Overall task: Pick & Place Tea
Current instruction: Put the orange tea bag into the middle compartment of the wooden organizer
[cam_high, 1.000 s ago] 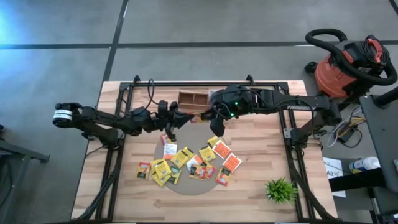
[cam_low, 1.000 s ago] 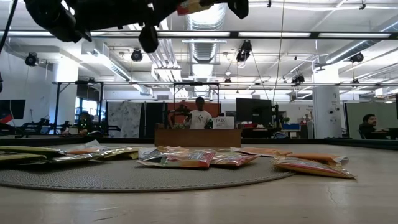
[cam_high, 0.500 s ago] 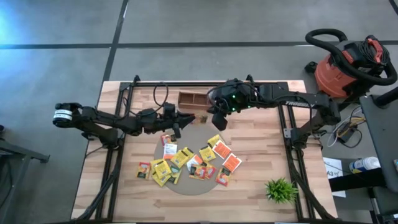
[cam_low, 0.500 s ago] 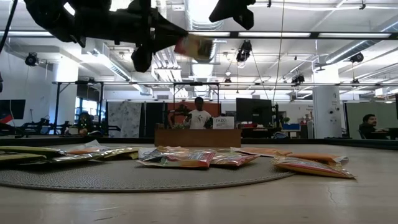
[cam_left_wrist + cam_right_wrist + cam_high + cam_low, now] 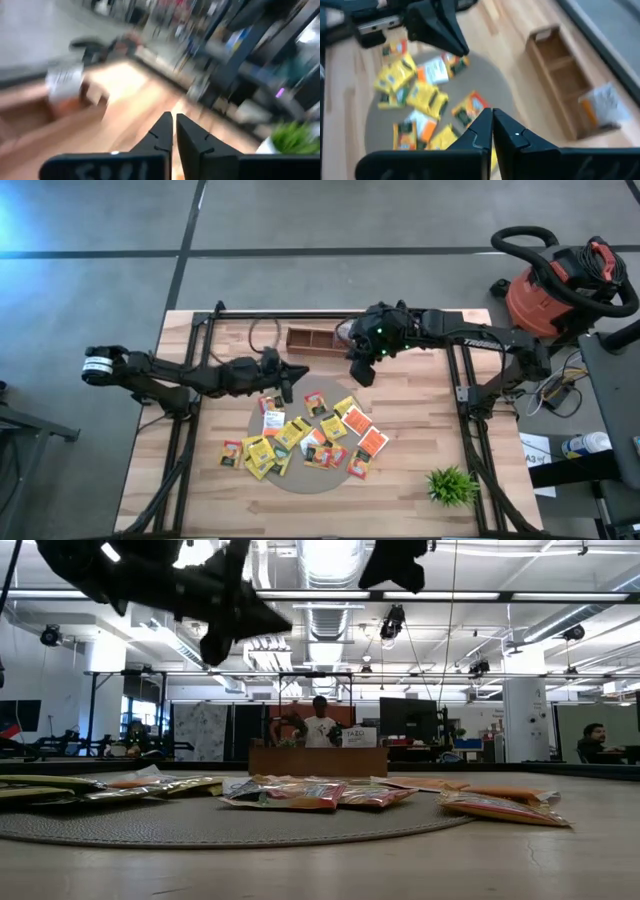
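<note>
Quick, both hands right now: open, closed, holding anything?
Left hand: closed, holding nothing.
Right hand: closed, holding nothing.

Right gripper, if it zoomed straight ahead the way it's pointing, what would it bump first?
Probably the yellow-and-orange tea packet on the round grey mat, just ahead of the right gripper. Depth is unclear, so it might meet the mat first.

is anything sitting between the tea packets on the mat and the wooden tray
Nothing visible. In the high view the strip of table between the tea packets and the wooden tray is bare wood and mat. Only the left gripper and right gripper hang above it, both shut.
</note>
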You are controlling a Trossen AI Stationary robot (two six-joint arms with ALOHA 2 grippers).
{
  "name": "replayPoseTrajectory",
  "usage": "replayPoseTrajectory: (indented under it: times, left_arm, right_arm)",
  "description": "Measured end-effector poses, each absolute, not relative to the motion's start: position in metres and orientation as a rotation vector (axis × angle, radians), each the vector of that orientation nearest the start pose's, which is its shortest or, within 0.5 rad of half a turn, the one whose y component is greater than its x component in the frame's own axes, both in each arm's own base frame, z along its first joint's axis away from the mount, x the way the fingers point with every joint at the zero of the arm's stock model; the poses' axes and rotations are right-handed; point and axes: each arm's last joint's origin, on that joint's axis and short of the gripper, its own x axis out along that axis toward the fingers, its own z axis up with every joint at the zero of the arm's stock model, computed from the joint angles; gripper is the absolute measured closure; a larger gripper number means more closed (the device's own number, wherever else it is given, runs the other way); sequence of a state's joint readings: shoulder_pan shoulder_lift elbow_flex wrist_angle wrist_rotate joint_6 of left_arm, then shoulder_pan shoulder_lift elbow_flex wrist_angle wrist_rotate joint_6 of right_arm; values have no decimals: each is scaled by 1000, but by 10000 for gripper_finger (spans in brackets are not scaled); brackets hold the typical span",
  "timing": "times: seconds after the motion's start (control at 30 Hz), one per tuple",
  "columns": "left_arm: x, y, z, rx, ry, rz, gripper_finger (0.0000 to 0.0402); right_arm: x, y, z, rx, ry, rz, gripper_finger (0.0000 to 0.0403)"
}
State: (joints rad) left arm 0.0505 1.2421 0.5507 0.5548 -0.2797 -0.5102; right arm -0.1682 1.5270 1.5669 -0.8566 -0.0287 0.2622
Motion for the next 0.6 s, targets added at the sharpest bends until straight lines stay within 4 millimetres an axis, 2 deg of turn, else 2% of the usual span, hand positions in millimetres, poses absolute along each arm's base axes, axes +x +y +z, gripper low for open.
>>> replayPoseTrajectory:
  times: [0.07,0.17,0.27,0.37,0.47,0.6]
  left_arm:
    - [256,22,218,-493,143,383,388]
    - [260,28,208,-489,202,377,373]
    - [271,38,202,-469,272,348,338]
    - [284,51,192,-428,424,288,300]
    - [295,63,173,-370,643,275,279]
    - [309,77,152,-262,847,262,276]
  right_arm:
    - [316,-50,351,359,838,-224,382]
    - [324,-50,318,441,891,-199,360]
    - [331,-48,286,534,898,-181,328]
    - [335,-46,259,632,876,-200,293]
    - [335,-46,238,762,856,-256,263]
    - [334,-43,221,884,795,-291,239]
